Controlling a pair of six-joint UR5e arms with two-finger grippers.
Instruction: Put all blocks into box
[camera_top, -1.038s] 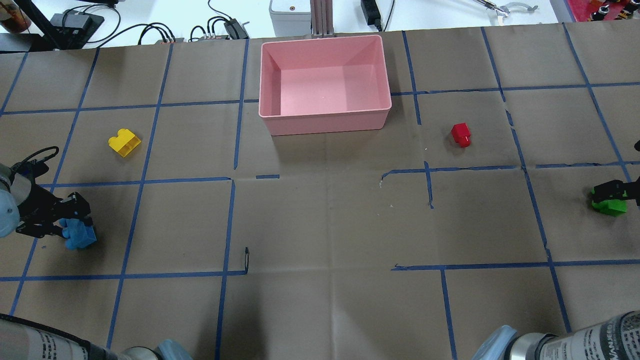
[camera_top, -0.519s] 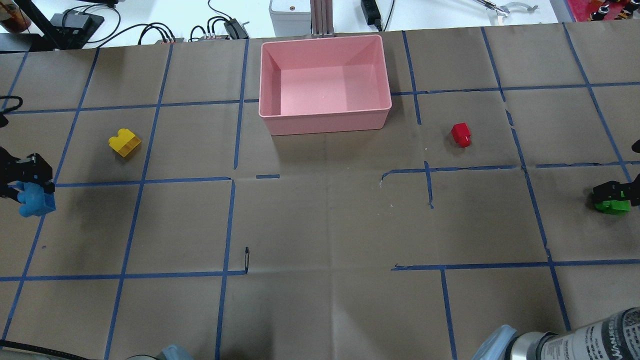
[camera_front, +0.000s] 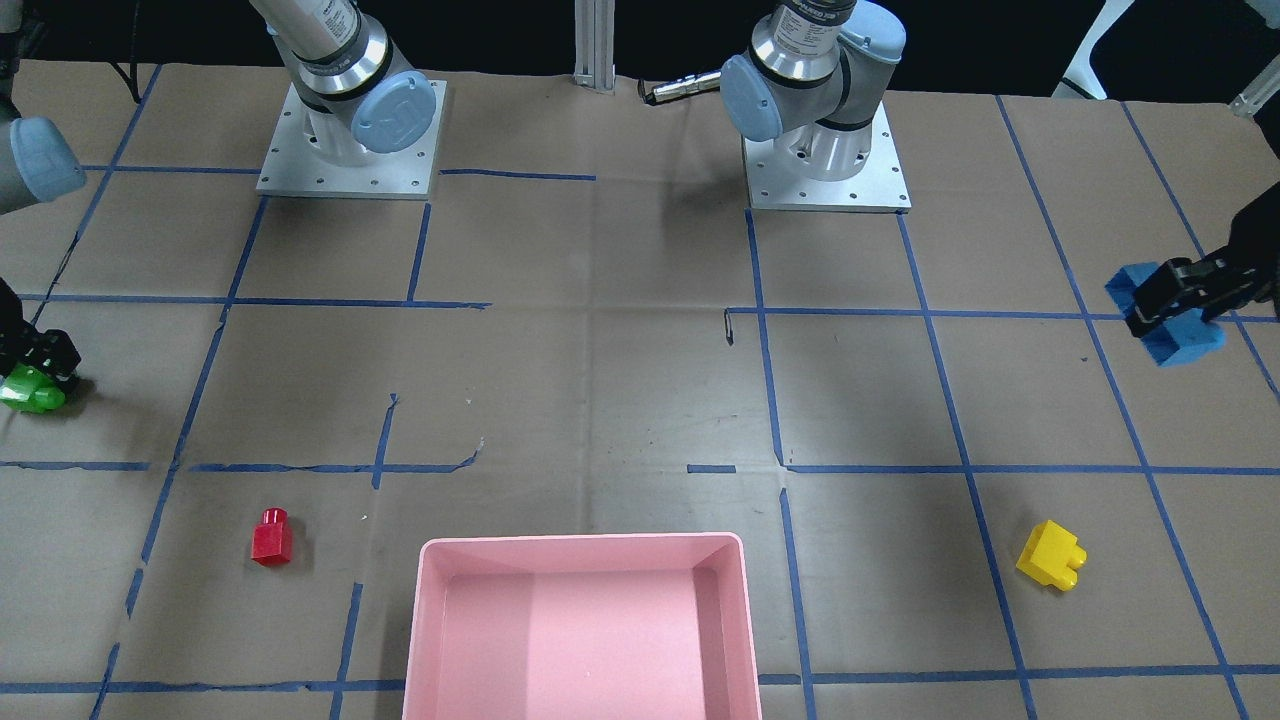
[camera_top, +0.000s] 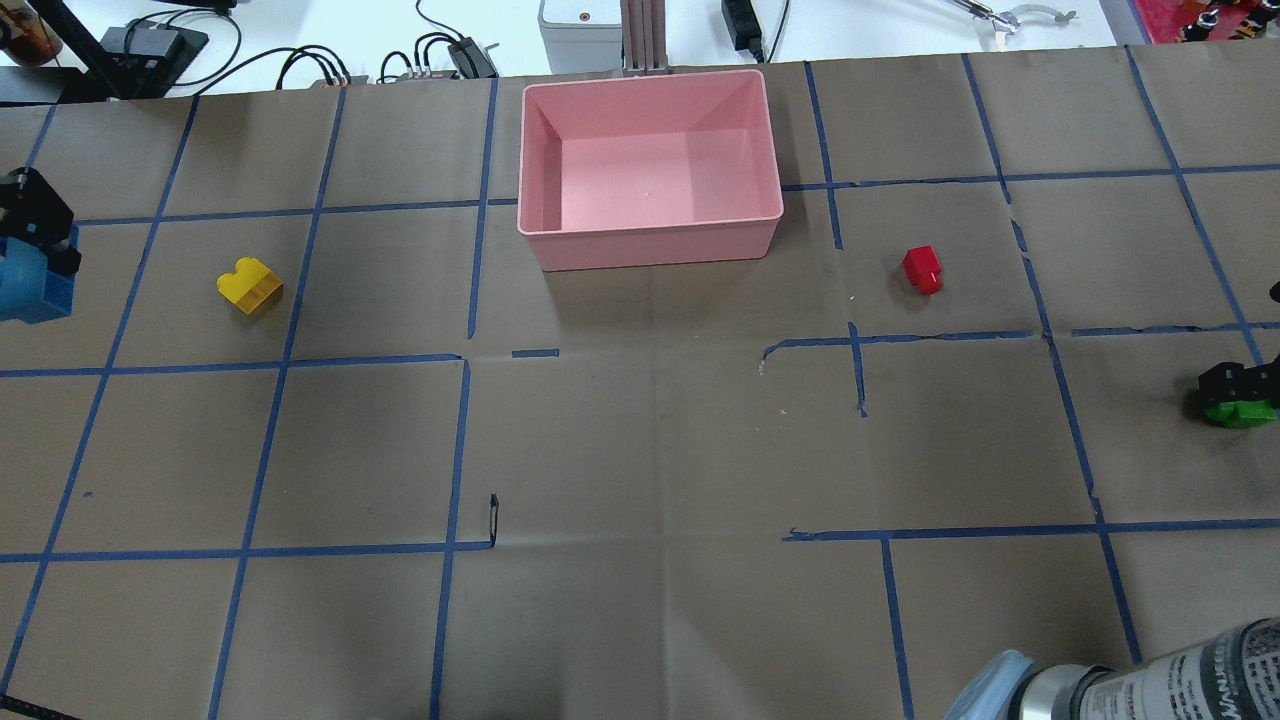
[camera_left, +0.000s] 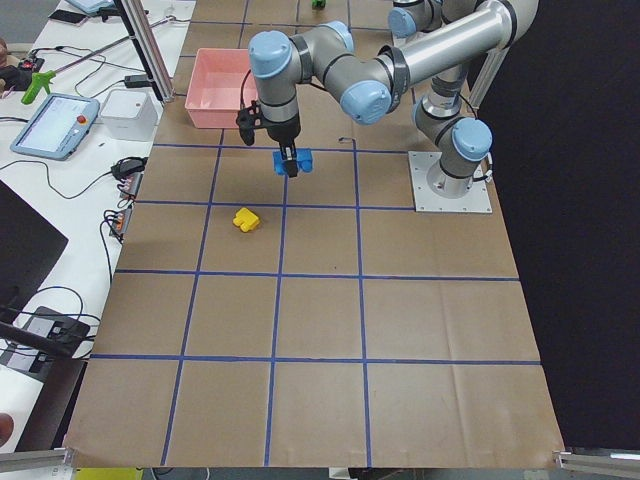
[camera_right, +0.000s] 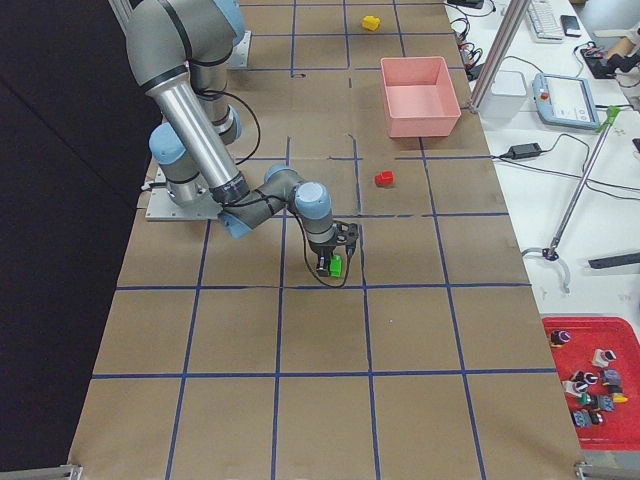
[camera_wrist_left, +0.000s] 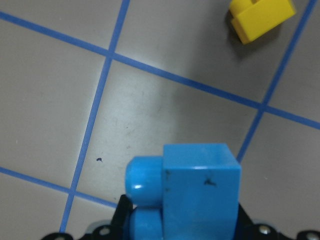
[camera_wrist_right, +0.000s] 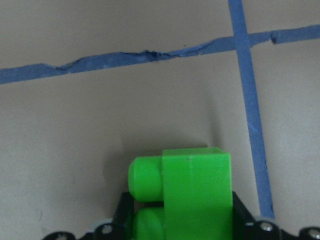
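Blue brick (camera_wrist_left: 200, 195): pinched in left gripper (camera_front: 1175, 295), raised over desk (camera_top: 640, 450), far left of empty pink box (camera_top: 650, 245). Green brick (camera_top: 1240, 412): pinched by right gripper (camera_top: 1236, 385), low. Red brick (camera_top: 922, 270), yellow brick (camera_top: 249, 286) loose. Transport step; next, carry both over box, release.

Box (camera_top: 650, 245): pink rectangular tray, upright, midway along the far edge.
Blue brick (camera_top: 30, 295): gripped, raised, at the left edge.
Green brick (camera_top: 1240, 412): gripped, low, at the right edge.
Yellow brick (camera_top: 250, 285): loose, left of box.
Red brick (camera_top: 922, 270): loose, right of box.
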